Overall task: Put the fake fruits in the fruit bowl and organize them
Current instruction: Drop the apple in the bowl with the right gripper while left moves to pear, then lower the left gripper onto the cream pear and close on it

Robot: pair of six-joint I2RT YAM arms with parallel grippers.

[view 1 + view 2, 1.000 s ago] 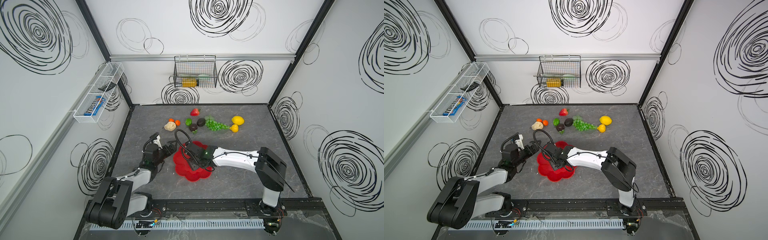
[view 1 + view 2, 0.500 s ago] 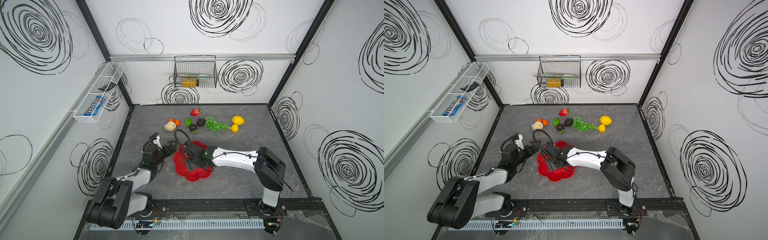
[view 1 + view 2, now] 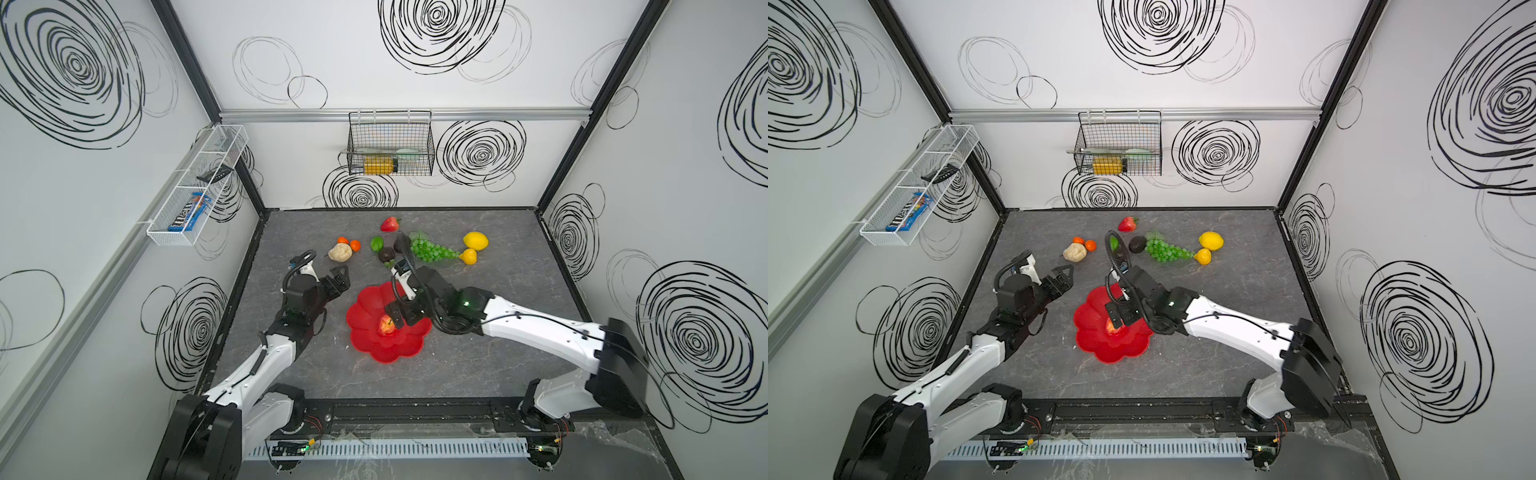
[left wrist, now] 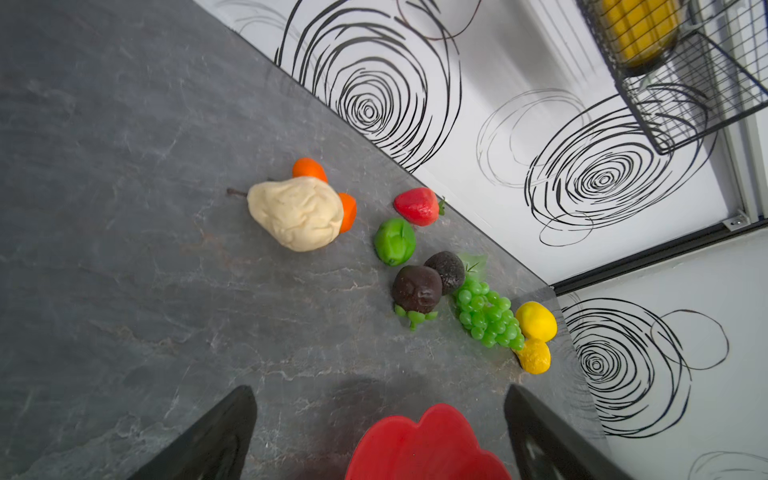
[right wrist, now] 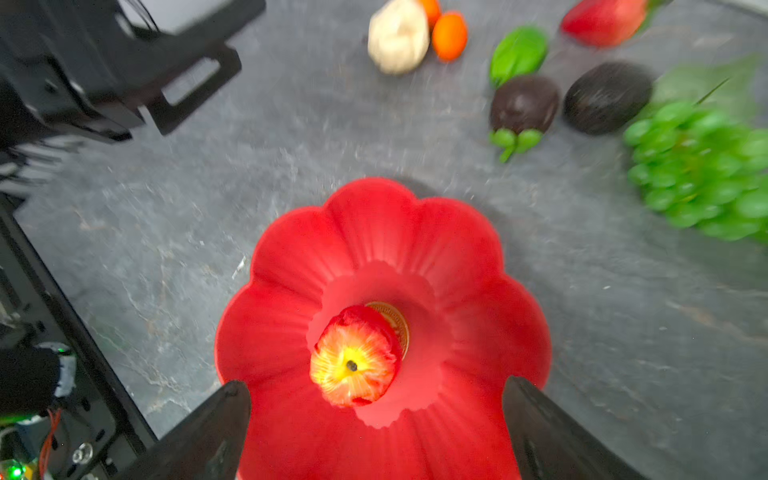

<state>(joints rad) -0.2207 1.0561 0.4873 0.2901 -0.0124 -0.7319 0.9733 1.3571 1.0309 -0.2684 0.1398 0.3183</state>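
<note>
Top views: right pincer (image 3: 401,318) spread wide and empty, directly over the red apple (image 3: 387,325) lying in the fruit bowl (image 3: 390,357); left pincer (image 3: 338,279) likewise spread, empty, near the bowl's rim.
Left wrist: cream lumpy piece (image 4: 297,214) lies ahead of the left pincer, two oranges (image 4: 309,168) just behind it; this arm looks nearer.
Right wrist: apple mid-bowl between the jaws; avocados (image 5: 523,104) and grapes (image 5: 706,174) ahead, past the rim, on the counter (image 5: 249,145).
</note>
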